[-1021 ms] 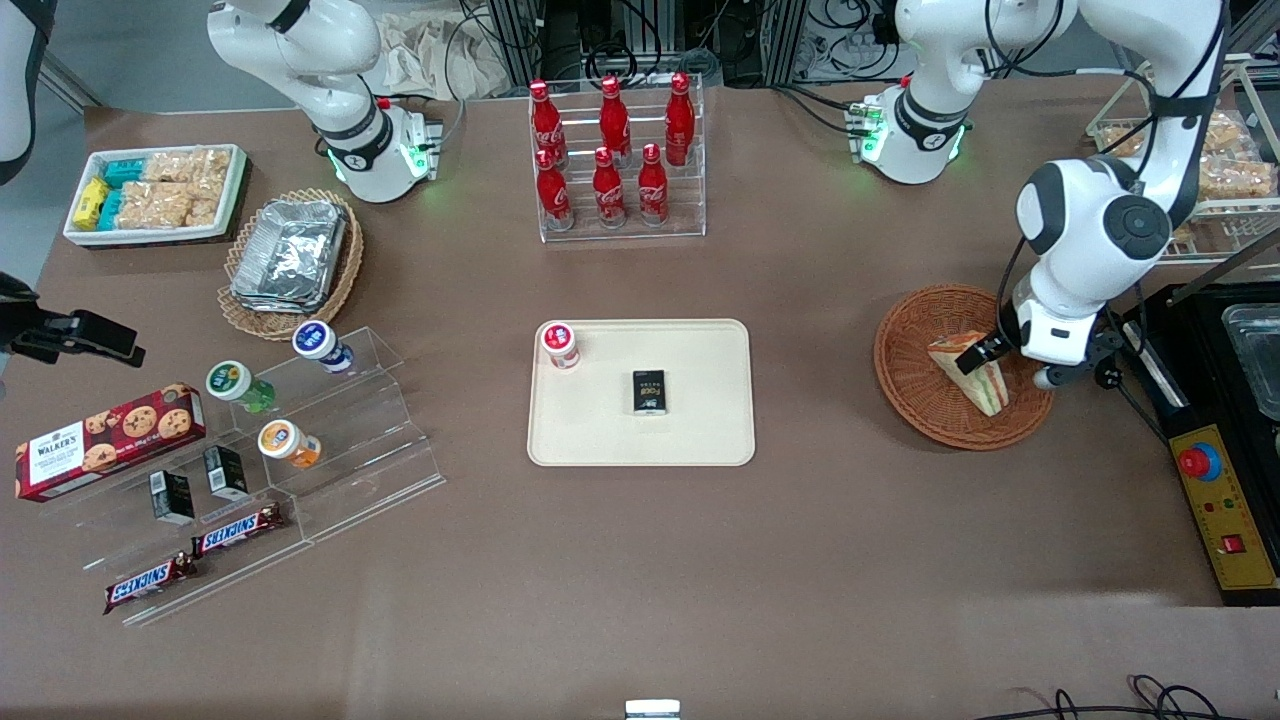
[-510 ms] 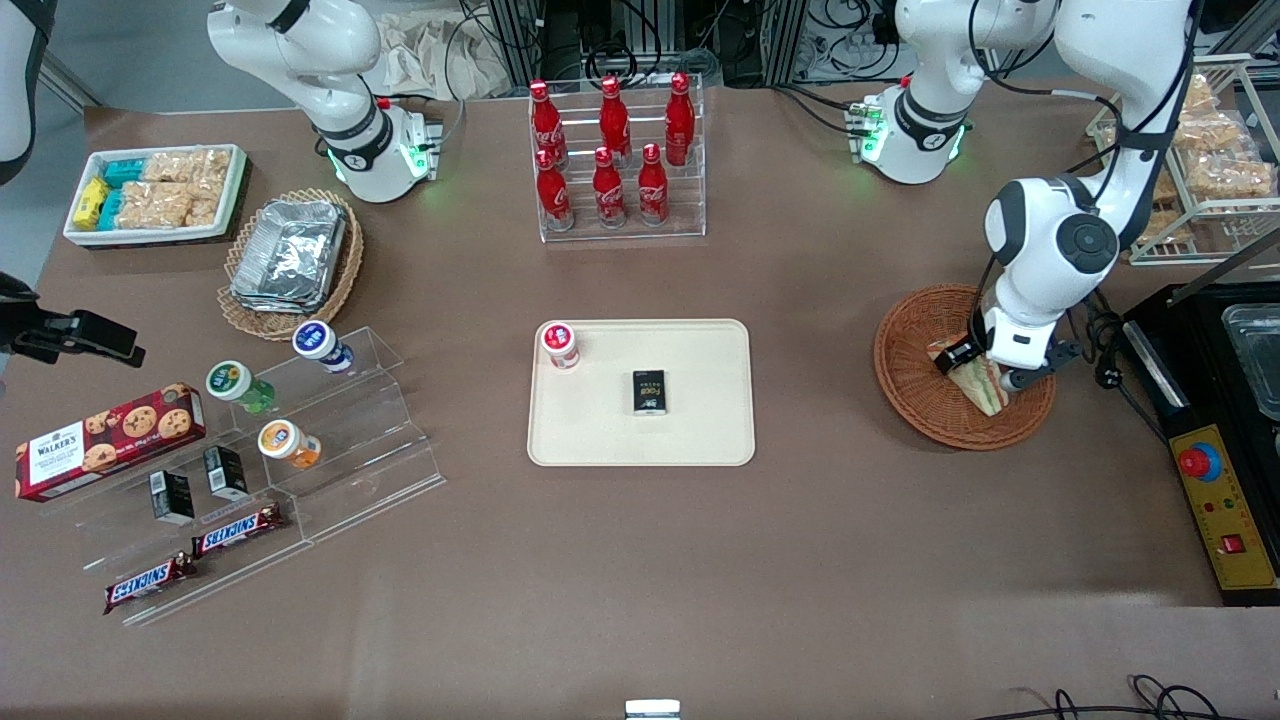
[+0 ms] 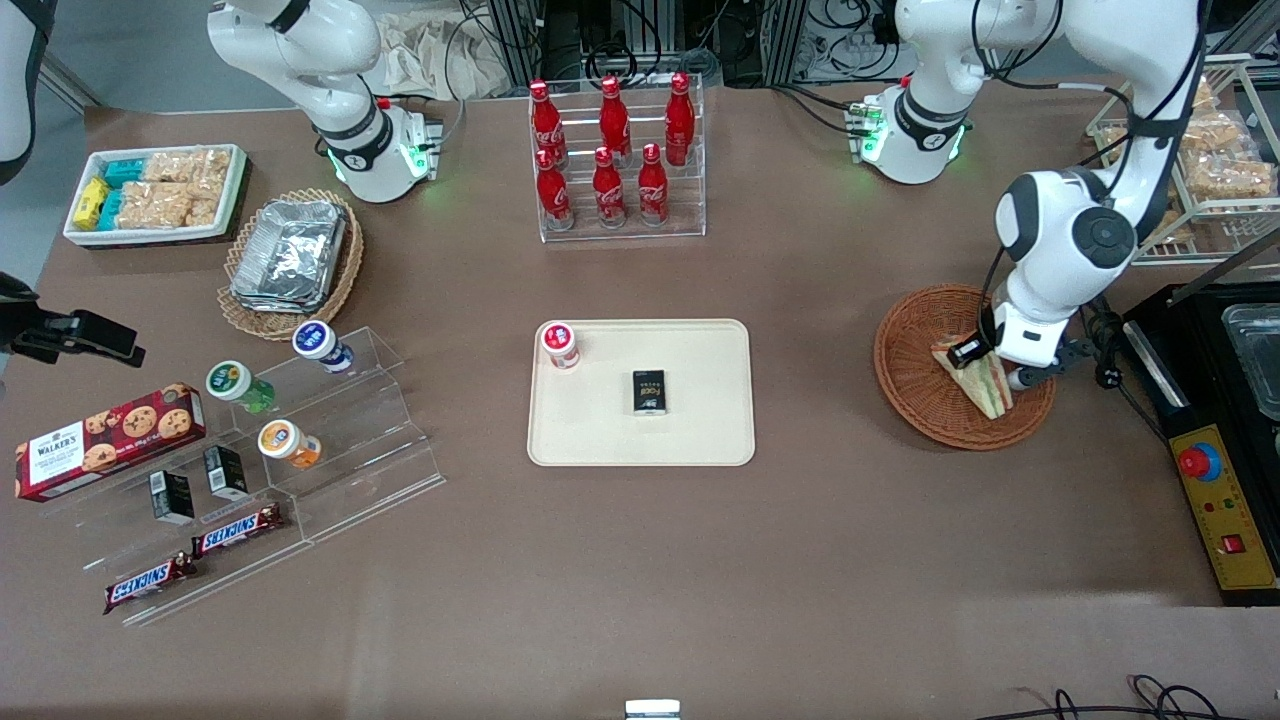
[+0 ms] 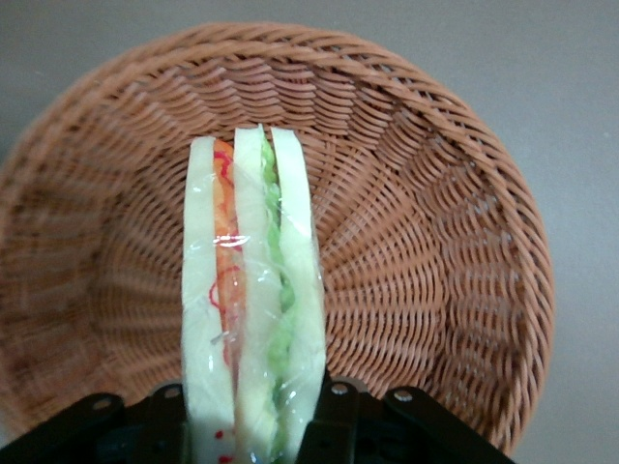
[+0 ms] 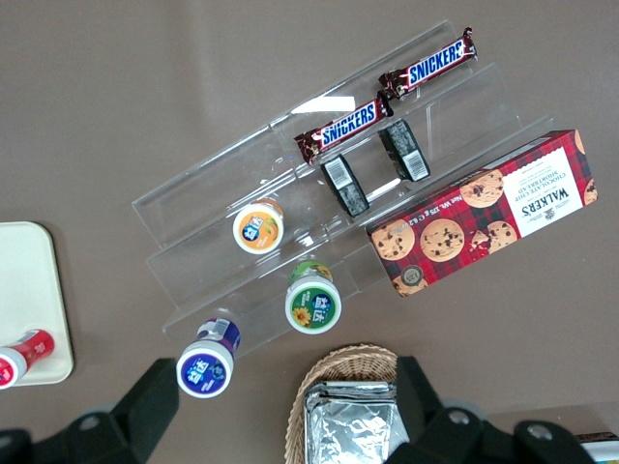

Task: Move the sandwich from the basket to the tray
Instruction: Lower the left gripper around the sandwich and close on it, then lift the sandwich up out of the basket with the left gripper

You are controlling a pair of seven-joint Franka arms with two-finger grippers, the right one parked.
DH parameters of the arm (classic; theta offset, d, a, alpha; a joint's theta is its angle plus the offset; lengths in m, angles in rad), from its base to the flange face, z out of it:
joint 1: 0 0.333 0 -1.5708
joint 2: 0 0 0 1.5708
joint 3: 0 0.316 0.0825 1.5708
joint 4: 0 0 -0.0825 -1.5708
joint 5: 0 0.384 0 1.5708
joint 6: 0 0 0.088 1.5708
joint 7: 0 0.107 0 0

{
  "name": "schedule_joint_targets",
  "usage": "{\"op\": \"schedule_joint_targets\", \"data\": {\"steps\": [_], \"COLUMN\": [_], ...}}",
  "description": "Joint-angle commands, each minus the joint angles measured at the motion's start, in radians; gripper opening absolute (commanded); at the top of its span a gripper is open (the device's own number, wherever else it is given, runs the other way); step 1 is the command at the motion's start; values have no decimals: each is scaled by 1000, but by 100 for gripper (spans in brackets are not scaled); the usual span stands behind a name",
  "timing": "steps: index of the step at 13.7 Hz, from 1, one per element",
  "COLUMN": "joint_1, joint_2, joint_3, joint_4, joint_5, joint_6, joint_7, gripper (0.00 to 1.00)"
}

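Note:
The sandwich (image 3: 990, 393), a pale bread wedge in clear wrap with green, red and orange layers, stands on edge in the reddish-brown wicker basket (image 3: 905, 345) toward the working arm's end of the table. My left gripper (image 3: 992, 366) is down in the basket, with a finger on each bread face, shut on the sandwich. The left wrist view shows the sandwich (image 4: 253, 290) squeezed between the black fingers (image 4: 334, 418), with the basket (image 4: 426, 242) under it. The cream-beige tray (image 3: 700, 425) lies at the table's middle, apart from the basket.
On the tray stand a small red-capped bottle (image 3: 560, 344) and a small black box (image 3: 650, 391). A rack of cola bottles (image 3: 615, 160) stands farther from the camera. A black and yellow control box (image 3: 1225, 495) lies beside the basket. A wire rack of snacks (image 3: 1220, 170) stands near it.
The left arm lowered slightly in the basket and the gripper closed on the sandwich with a finger on each side. The sandwich shifted slightly within the basket.

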Motion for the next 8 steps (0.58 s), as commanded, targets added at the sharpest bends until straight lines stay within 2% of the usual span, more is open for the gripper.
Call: {"op": "schedule_joint_targets", "data": {"steps": [1,3,6,8], "joint_1": [37,38,25,-3], "joint_2": [-90,-147,-121,-105], "joint_3": [0,1,-9,-40], "joint_4": [80,152,437,565], "joint_5": [0,0,11,9], "joint_6": [-170,-319,-711,-841], "joint_7": [124,179,213,253], "gripper": [0,0,0,0]}}
